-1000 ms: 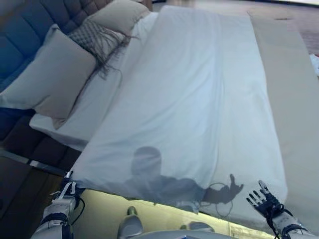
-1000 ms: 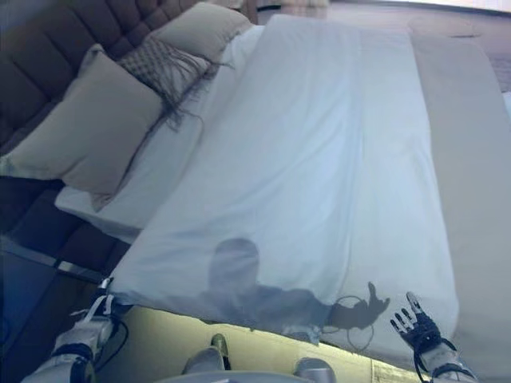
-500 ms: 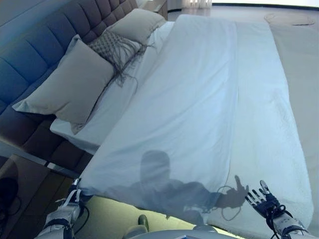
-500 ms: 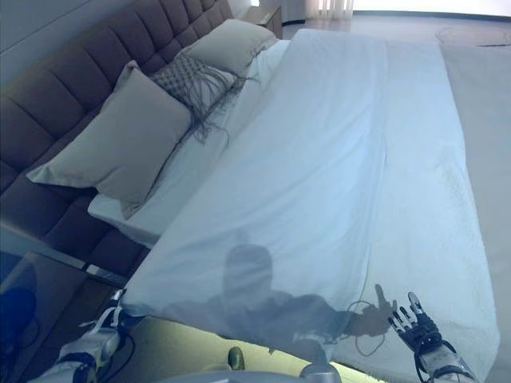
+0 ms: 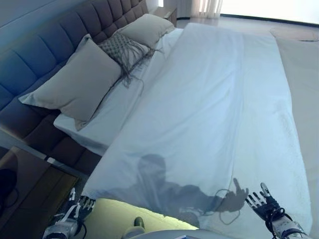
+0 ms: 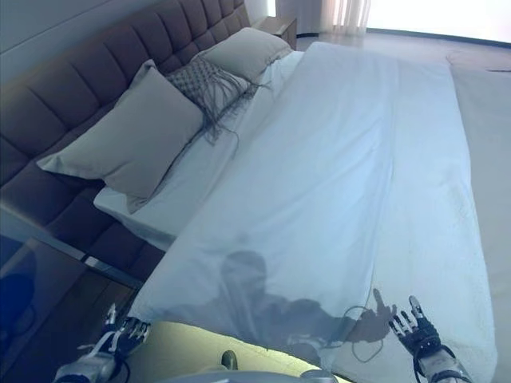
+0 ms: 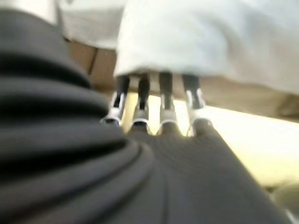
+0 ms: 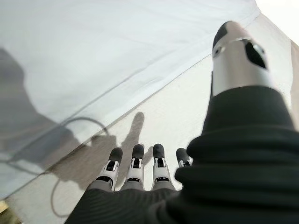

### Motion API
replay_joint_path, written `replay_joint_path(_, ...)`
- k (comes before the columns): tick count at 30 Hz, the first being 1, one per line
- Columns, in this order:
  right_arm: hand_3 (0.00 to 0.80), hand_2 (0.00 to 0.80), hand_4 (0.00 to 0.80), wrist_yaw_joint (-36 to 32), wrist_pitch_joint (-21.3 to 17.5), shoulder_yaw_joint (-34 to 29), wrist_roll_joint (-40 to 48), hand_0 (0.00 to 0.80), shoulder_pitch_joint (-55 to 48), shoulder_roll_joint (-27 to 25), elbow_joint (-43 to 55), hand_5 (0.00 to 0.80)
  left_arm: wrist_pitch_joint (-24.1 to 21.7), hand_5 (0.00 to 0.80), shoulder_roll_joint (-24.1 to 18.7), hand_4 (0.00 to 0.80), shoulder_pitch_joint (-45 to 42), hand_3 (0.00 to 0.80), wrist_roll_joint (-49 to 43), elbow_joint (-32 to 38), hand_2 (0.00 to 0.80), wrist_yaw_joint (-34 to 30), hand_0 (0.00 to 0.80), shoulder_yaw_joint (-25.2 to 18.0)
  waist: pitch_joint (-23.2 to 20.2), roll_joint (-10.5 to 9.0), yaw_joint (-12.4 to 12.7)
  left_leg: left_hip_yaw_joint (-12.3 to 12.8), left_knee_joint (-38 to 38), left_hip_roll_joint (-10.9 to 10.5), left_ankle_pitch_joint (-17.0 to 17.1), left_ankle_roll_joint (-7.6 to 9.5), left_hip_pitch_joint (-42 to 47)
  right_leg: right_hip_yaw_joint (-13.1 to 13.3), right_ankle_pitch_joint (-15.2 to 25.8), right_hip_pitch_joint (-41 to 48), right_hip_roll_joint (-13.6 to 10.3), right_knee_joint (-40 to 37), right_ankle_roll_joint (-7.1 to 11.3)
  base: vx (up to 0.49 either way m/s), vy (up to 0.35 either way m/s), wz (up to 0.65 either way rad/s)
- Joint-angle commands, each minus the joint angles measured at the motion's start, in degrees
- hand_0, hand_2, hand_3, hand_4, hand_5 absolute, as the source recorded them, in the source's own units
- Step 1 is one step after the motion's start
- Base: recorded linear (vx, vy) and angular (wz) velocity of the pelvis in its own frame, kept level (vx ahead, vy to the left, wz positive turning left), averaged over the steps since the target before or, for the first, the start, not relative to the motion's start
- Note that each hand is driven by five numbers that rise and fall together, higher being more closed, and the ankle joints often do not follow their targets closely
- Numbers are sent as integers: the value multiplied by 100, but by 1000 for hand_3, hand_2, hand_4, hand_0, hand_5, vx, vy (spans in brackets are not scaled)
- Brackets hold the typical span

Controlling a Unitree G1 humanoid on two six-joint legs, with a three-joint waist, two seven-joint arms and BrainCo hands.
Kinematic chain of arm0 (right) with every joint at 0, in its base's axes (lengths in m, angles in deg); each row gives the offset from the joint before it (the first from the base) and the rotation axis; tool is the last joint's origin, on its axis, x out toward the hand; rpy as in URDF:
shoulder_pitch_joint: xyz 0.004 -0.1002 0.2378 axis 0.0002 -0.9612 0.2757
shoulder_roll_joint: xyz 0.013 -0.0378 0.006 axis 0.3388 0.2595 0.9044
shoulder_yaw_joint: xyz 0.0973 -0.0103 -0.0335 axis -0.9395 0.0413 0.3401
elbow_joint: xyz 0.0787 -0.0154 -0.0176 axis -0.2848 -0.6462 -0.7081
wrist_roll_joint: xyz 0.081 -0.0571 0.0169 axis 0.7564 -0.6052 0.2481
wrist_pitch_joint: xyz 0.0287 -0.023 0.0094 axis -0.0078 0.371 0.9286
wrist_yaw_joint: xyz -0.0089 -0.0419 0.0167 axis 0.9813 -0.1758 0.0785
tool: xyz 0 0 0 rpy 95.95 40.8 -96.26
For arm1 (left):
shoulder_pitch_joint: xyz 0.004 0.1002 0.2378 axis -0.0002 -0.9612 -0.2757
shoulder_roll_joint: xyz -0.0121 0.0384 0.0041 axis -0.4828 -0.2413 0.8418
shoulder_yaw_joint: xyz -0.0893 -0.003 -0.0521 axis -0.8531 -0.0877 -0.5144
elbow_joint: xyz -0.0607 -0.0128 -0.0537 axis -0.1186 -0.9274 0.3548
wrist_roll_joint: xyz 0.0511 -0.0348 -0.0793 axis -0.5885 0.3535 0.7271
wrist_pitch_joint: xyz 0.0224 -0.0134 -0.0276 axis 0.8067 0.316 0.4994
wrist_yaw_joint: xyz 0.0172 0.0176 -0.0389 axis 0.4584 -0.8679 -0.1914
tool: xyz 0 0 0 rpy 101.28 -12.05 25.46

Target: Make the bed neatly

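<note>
A white sheet (image 5: 199, 99) lies spread flat over the bed, with its near edge hanging over the bed's side. To its right lies a textured white cover (image 5: 271, 139). My left hand (image 5: 79, 206) is open with its fingers spread, just below the sheet's near left corner. In the left wrist view its straight fingers (image 7: 161, 100) reach up to the sheet's hem (image 7: 187, 56). My right hand (image 5: 264, 201) is open and hovers over the near right edge of the bed. In the right wrist view its fingers (image 8: 135, 163) are straight above the cover (image 8: 154, 116).
A large beige pillow (image 5: 75, 82), a fringed patterned cushion (image 5: 124, 50) and another beige pillow (image 5: 147, 29) lean on the padded headboard (image 5: 40, 55). A dark wooden nightstand (image 5: 27, 181) stands at the lower left. A beige strip (image 5: 304, 64) runs along the far right.
The camera has shifted, so the whole bed sits differently in view. My left hand has dropped a little below the sheet's corner and its fingers have spread. The right hand stays open.
</note>
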Motion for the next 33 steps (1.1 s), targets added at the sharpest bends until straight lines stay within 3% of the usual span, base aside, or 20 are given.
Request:
replay_joint_path(1, 0, 0, 0, -42, -151, -222, 262, 0, 190, 192, -223, 0, 55, 0, -232, 0, -440, 0, -880, -506, 0, -360, 0, -118, 12, -111, 406, 192, 113, 101, -574, 49, 306, 230, 640, -453, -536, -149, 384, 62, -7, 0)
replay_joint_path(6, 0, 0, 0, -89, -194, -253, 231, 0, 154, 325, -286, 0, 312, 0, -76, 0, -685, 0, -1581, -818, 0, -822, 0, -94, -16, -140, 445, 247, 81, 87, -579, 59, 310, 200, 724, -455, -546, -230, 397, 42, 9, 2)
replay_joint_path(9, 0, 0, 0, -50, -134, -204, 105, 0, 161, 314, -265, 0, 351, 0, -163, 0, -631, 0, -1450, -623, 0, -1845, 0, -59, 6, -136, 426, 295, 104, 79, -588, 69, 322, 222, 703, -460, -561, -186, 393, 38, 51, 5)
replay_joint_path(11, 0, 0, 0, 57, -119, -153, 73, 0, 168, 347, -205, 0, 321, 0, -123, 0, -470, 0, -890, -122, 0, -2365, 0, 182, 38, -134, 413, 294, 144, 76, -607, 86, 321, 259, 677, -471, -573, -139, 384, 20, 58, 11)
replay_joint_path(14, 0, 0, 0, 180, -163, -40, 85, 0, 178, 461, -66, 0, 76, 0, 167, 0, -246, 0, 190, 1302, 0, -2592, 0, 847, 126, -141, 435, 246, 253, 67, -653, 114, 274, 310, 659, -512, -587, -53, 369, -5, 27, 2)
replay_joint_path(19, 0, 0, 0, 226, -207, 147, 74, 0, 149, 566, 221, 0, -568, 0, 288, 0, 95, 0, 481, 2403, 0, -3390, 0, 1247, 268, -196, 420, 223, 542, 99, -759, 117, 133, 412, 592, -649, -612, 176, 358, 1, 4, -1)
replay_joint_path(23, 0, 0, 0, 211, -117, 298, -22, 0, 165, 478, 315, 0, -699, 0, 84, 0, 604, 0, 727, 2857, 0, -3513, 0, 1295, 351, -240, 293, 281, 797, 146, -846, 99, 50, 567, 549, -743, -598, 307, 366, 53, 28, -14)
replay_joint_path(26, 0, 0, 0, 194, -94, 382, -165, 0, 122, 476, 311, 0, -639, 0, -1, 0, 1017, 0, 1135, 3157, 0, -3169, 0, 1204, 379, -277, 199, 372, 889, 188, -881, 88, 13, 690, 556, -811, -591, 331, 409, 51, 28, -8)
replay_joint_path(33, 0, 0, 0, 272, -197, 697, -35, 0, 230, 539, 364, 0, -853, 0, -342, 0, 1978, 0, 1538, 2932, 0, -2797, 0, 1493, 768, -440, -16, 511, 1407, 310, -991, 93, -433, 980, 640, -1188, -547, 460, 460, -68, 3, -10)
